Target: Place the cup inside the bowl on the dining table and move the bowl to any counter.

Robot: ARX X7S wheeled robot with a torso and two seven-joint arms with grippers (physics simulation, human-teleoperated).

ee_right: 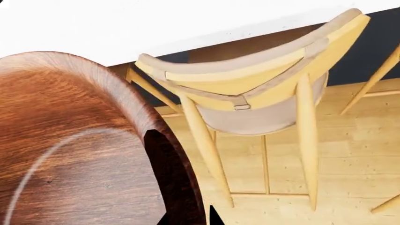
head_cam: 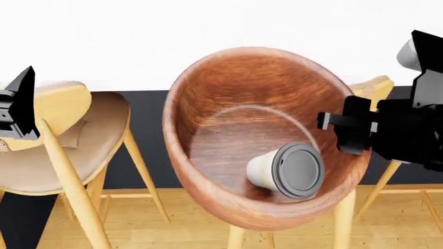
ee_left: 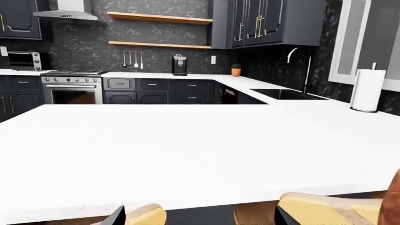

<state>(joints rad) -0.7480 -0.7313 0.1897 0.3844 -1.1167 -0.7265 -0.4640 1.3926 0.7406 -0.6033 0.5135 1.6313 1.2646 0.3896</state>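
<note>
Bowl (head_cam: 242, 129) is seen tilted in mid-air in head view, in front of the white-topped table (head_cam: 207, 26), above a wooden chair (head_cam: 62, 140) and floor. Cup (head_cam: 285, 170) lies on its side inside the bowl, grey lid toward camera. Right gripper (head_cam: 346, 129) is seen at the bowl's right rim; fingertips are hidden, but rim appears clamped. Left gripper (head_cam: 17, 111) is cut off at frame edge; its spread cannot be told. Only left wrist view shows the kitchen counter (ee_left: 262, 89), sink, stove and paper towel roll (ee_left: 367, 89).
</note>
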